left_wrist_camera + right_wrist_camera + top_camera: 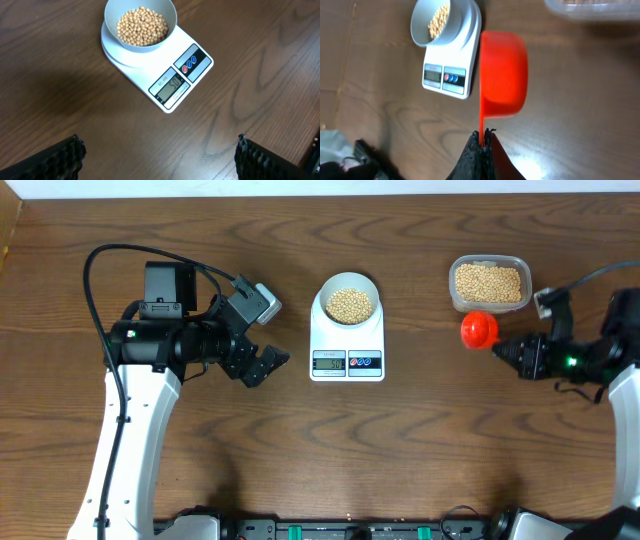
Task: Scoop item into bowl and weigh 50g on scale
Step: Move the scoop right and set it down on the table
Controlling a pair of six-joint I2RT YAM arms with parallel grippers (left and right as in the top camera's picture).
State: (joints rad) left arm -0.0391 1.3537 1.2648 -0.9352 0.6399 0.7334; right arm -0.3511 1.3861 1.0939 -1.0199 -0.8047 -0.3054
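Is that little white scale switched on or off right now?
On. The scale shows dark digits on its display in the left wrist view, with the bowl standing on it.

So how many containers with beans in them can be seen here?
2: the bowl on the scale mid-table, and the clear tub to the right. The red scoop's inside is hidden.

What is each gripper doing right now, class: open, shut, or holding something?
Left gripper: open, holding nothing.
Right gripper: shut on the red plastic measuring scoop, gripped by its handle.

Tan beans (349, 304), pale bowl (349, 283), white scale (347, 340), red scoop (479, 329), brown wood-grain table (420, 440).
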